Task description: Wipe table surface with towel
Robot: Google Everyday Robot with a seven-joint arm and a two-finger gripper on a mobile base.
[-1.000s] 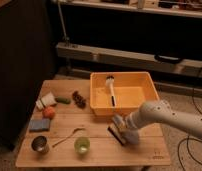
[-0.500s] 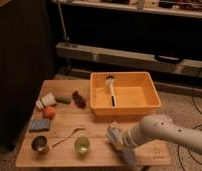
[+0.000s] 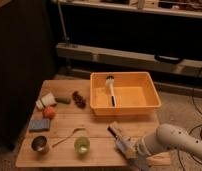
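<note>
One towel (image 3: 123, 145) here, a pale grey-blue bunch sitting on the table surface (image 3: 99, 125) near the front right corner, pretty crumpled. The gripper (image 3: 127, 150) is right on it at the front edge, with the white arm (image 3: 169, 142) reaching in from the right side; honestly can't tell whether it's clamped on the cloth or just pressing it.

A dark flat thing (image 3: 116, 131) pokes out just behind the towel. Further back on the right, an orange tub (image 3: 125, 93) takes up the far right part with a brush (image 3: 111, 87) in it.

On the left side: a green cup (image 3: 82, 145) and a metal cup (image 3: 40, 144) near the front edge with a spoon (image 3: 68, 136) between them, a blue pad (image 3: 39, 124) by the left edge, an orange ball (image 3: 49, 112) just behind it, and a white cup (image 3: 46, 101) lying near the far left corner.
</note>
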